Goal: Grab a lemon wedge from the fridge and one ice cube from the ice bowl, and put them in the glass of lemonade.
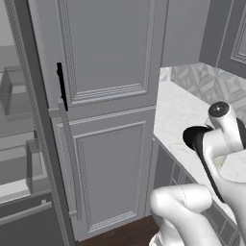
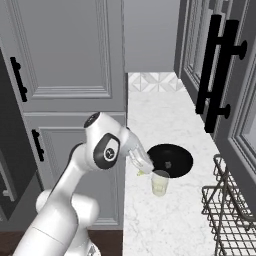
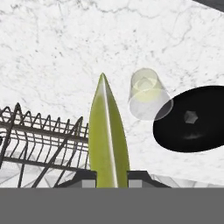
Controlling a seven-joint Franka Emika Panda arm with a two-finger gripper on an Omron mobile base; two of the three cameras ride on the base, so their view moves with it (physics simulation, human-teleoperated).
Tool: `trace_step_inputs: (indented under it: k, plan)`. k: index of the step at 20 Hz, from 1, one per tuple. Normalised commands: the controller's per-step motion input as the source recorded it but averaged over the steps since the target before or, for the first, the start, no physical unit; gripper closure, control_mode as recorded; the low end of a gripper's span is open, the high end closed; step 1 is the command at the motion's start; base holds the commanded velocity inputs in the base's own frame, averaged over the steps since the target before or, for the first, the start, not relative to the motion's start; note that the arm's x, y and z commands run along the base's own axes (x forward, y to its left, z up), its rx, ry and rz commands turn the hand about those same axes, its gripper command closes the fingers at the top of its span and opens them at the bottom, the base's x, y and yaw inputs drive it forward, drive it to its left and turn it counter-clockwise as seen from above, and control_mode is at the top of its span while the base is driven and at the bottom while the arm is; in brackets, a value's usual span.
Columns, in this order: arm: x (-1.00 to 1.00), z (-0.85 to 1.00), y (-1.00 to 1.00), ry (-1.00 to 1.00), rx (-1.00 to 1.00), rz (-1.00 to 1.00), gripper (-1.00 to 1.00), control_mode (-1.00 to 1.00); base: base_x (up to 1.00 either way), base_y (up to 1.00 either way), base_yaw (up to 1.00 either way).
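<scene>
My fingers (image 3: 109, 177) clenched on the lemon wedge (image 3: 108, 135).
The wedge juts out between them, just left of the glass of lemonade (image 2: 160, 182); ice bowl (image 2: 170, 160) behind it.

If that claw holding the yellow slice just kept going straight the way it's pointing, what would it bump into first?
Probably the bare marble counter, just beside the glass of lemonade. In the hand view the lemon wedge held in the claw aims slightly past the glass, with the ice bowl farther off. Depth is hard to judge.
</scene>
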Motion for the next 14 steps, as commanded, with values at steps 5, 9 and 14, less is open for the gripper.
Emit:
trace_step_inputs:
  k: [5,9,14]
  plan:
    - [0.32,-0.22,-0.07,0.00,0.00,0.00,1.00,-1.00,0.00,0.00,0.00]
    - [0.34,-0.19,-0.16,0.00,0.00,0.00,1.00,-1.00,0.00,0.00,0.00]
    - [0.28,-0.19,-0.27,0.00,0.00,0.00,1.00,-1.00,0.00,0.00,0.00]
